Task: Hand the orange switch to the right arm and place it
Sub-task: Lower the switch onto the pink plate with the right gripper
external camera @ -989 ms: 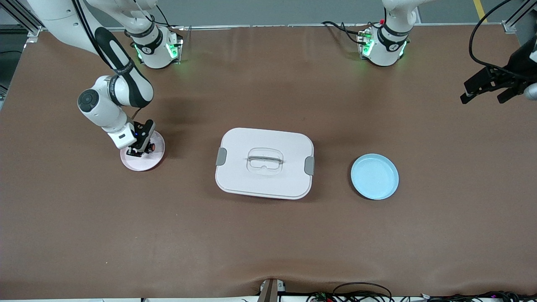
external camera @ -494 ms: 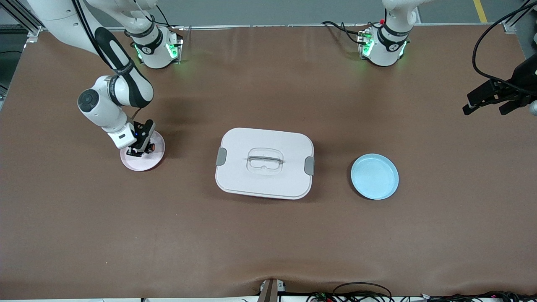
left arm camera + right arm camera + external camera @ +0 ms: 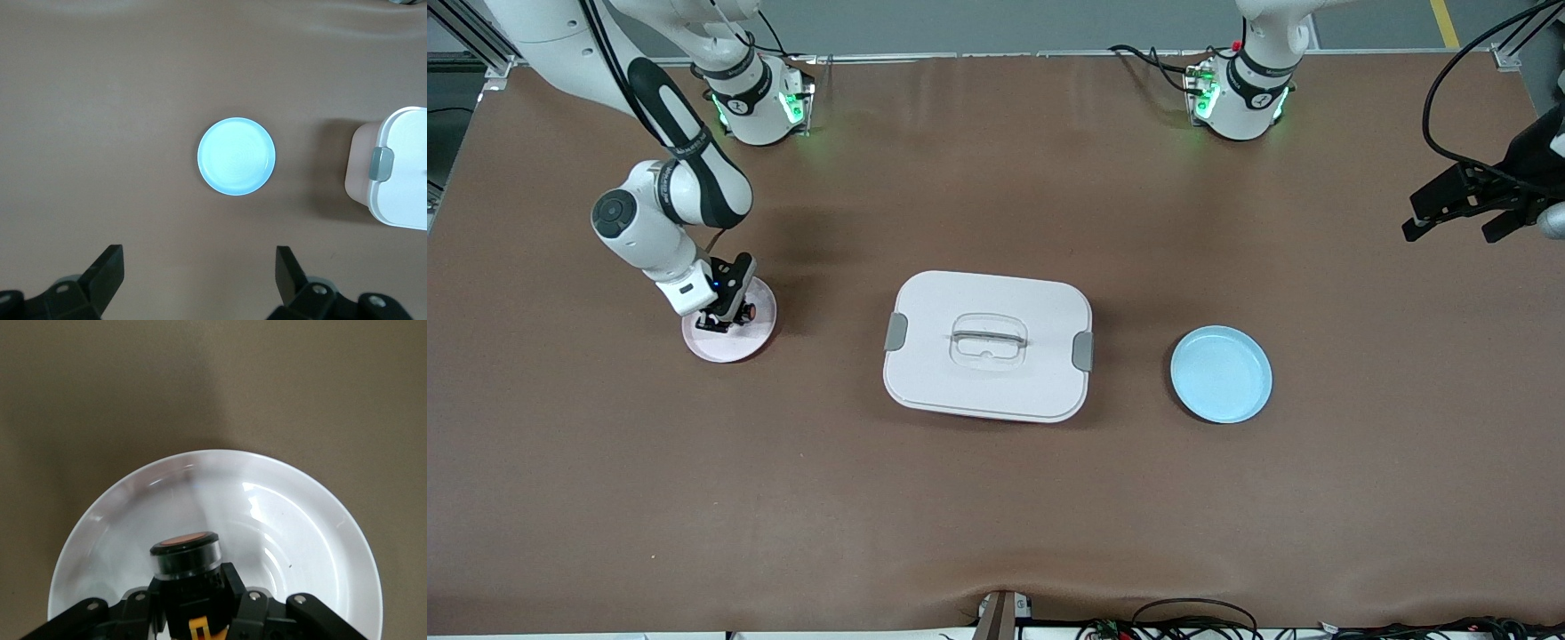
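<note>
The front view looks steeply down from high across the table [image 3: 996, 533], both arm bases along its top edge. The left wrist view looks straight down from well above, its own fingers at the frame's bottom, sharing the blue plate [image 3: 236, 156] [image 3: 1221, 373] and lidded white box [image 3: 400, 180] [image 3: 987, 347]. The right wrist view sits close (nearly filled) over the pink plate [image 3: 320, 520] [image 3: 729, 347].
</note>
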